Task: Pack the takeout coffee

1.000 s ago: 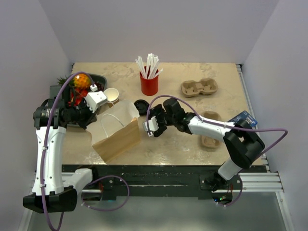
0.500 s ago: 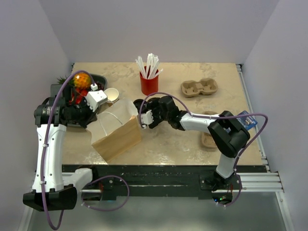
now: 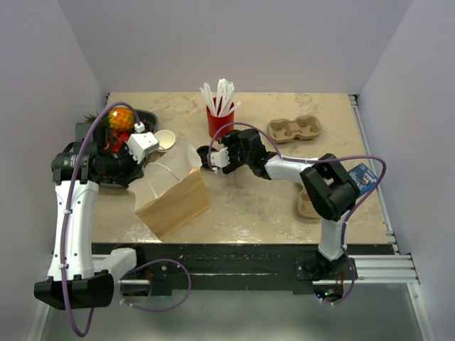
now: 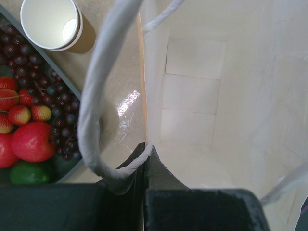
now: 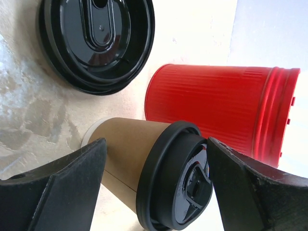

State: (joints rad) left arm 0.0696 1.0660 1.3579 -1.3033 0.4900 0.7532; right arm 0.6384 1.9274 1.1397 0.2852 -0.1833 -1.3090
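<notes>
While your right arm [image 3: 284,169] lies stretched leftward over table [image 3: 249,206], right gripper [image 5: 154,183] jaws stand wide, straddling takeout coffee [image 5: 127,151] just beside red straw cup [image 5: 216,101]. Left gripper [image 4: 144,161] clamped on paper bag [image 3: 174,202] rim.

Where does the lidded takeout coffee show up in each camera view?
Top external: takeout coffee, centre, at the right claw's fingers, mostly hidden by the claw.
Left wrist: not in it.
Right wrist: lower centre, between the open claw's fingers.
Shared landmark: red straw cup, just behind it.
</notes>
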